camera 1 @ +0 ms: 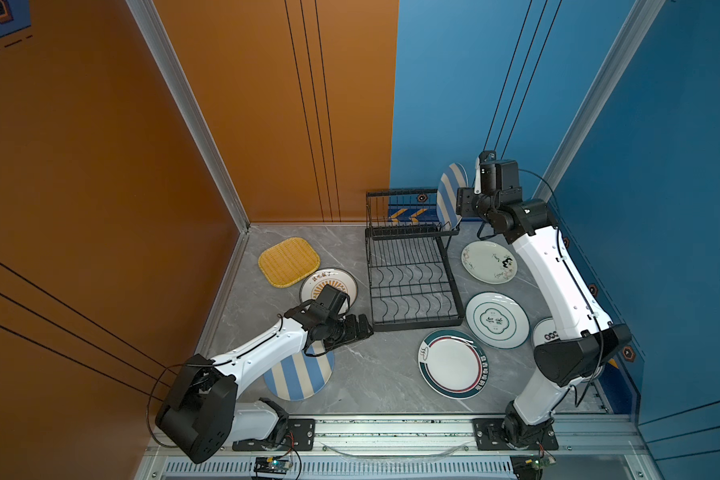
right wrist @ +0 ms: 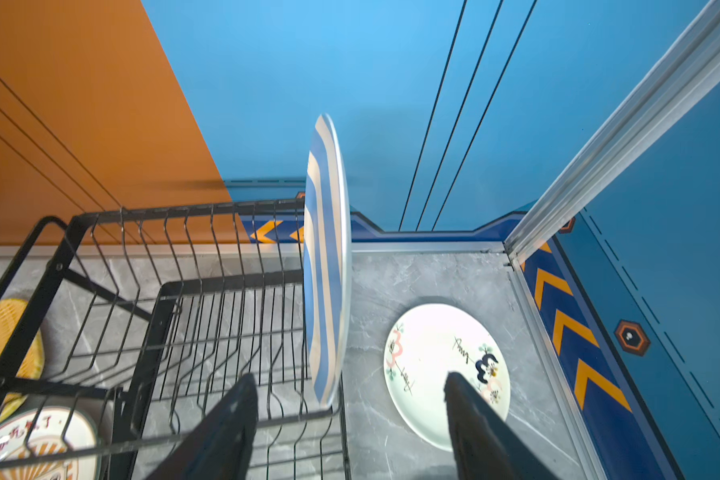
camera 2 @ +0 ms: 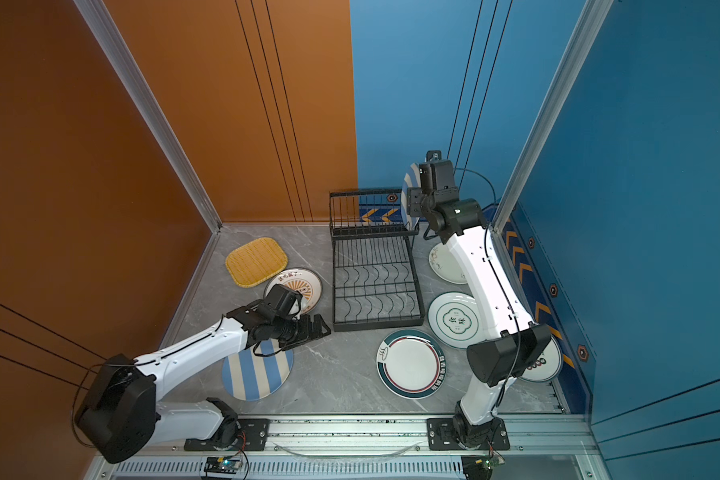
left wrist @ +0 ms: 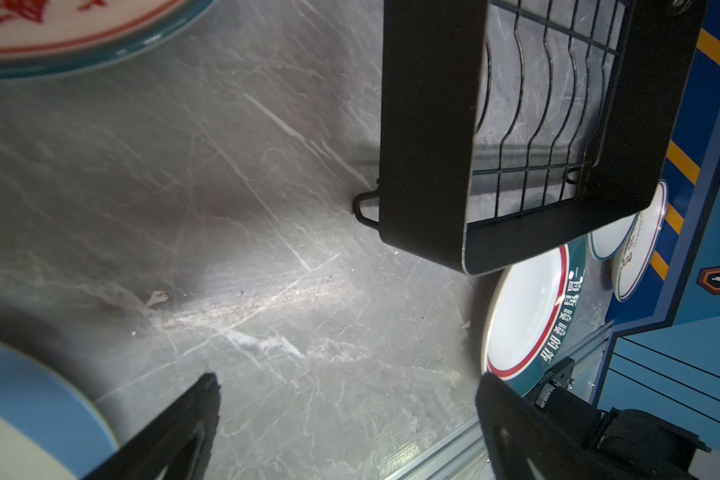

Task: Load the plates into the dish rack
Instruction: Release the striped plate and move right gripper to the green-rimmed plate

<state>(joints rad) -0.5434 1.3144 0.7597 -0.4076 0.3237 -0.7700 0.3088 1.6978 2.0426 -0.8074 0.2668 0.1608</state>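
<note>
I see one striped plate (right wrist: 327, 257) on edge at the dish rack's (camera 1: 416, 326) upper shelf; right claw (right wrist: 348, 375) spread, clear of it. Left claw (left wrist: 348, 376) wide, empty. Six plates (camera 1: 454, 363) lie unloaded on the bench (camera 1: 375, 374).

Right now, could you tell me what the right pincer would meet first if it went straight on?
Probably the striped plate standing on edge in the dish rack, just ahead of the open right pincer, though depth is unclear.
</note>
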